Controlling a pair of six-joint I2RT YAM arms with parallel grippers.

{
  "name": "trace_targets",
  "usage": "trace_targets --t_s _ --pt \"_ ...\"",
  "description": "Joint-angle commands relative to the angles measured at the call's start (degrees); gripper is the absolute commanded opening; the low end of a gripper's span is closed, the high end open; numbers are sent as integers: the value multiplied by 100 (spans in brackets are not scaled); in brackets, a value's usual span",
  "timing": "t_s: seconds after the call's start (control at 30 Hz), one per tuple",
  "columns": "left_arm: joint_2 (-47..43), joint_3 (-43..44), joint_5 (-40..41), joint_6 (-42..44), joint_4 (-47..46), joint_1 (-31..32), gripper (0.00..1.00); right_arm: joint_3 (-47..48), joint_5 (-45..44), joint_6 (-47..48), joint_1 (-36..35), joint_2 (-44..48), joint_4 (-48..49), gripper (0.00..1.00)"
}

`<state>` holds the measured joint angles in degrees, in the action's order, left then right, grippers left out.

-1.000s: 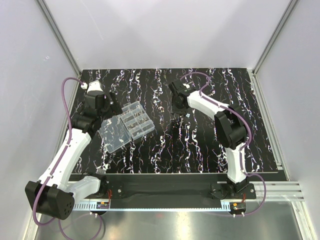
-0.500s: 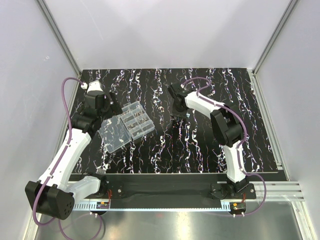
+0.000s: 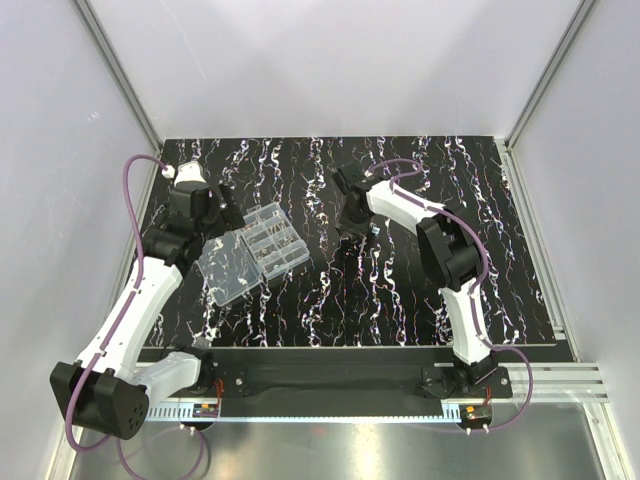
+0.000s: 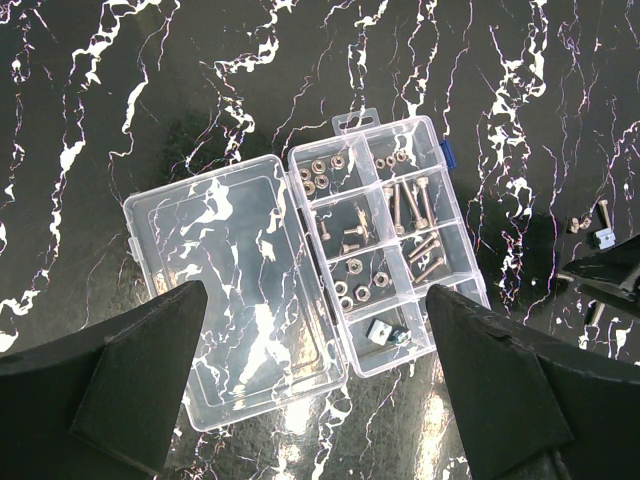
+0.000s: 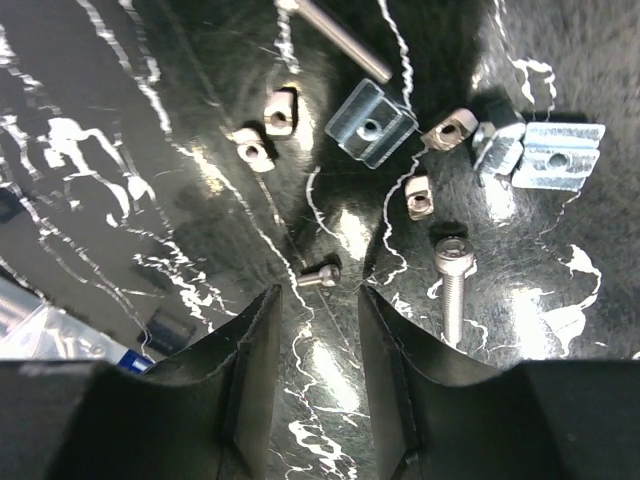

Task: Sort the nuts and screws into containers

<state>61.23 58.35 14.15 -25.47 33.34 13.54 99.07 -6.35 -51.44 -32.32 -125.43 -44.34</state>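
The clear organiser box (image 3: 275, 240) lies open at the left, its lid (image 3: 230, 268) flat beside it. In the left wrist view its compartments (image 4: 385, 235) hold nuts (image 4: 360, 285) and screws (image 4: 415, 205). My left gripper (image 4: 315, 295) hangs wide open and empty above the box (image 3: 215, 213). My right gripper (image 3: 352, 222) is low over loose parts at the table's middle. Its jaws (image 5: 318, 300) stand a little apart with nothing between them. A small screw (image 5: 322, 275) lies just beyond the tips. A larger screw (image 5: 453, 275) lies to its right.
Several small nuts (image 5: 419, 195) and two silvery block nuts (image 5: 370, 125) lie ahead of the right gripper, with a long thin screw (image 5: 335, 35) beyond. A corner of the box (image 5: 40, 335) shows at the left. The black marbled table (image 3: 400, 290) has walls on three sides.
My right gripper has shifted slightly left and lower over the loose parts. The left arm and the box have not moved.
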Motion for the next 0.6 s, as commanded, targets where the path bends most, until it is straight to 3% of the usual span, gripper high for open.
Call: trace_targets --t_s 0.0,0.4,0.57 --pt "-94 -69 79 43 -188 -18 99 51 72 -463 -38 -43 -128 43" --pt "-120 -52 237 69 -153 8 99 227 -121 -630 -38 -342 -313 38" --pt "-120 -52 281 78 -144 52 99 201 -244 -560 -47 -404 -365 24"
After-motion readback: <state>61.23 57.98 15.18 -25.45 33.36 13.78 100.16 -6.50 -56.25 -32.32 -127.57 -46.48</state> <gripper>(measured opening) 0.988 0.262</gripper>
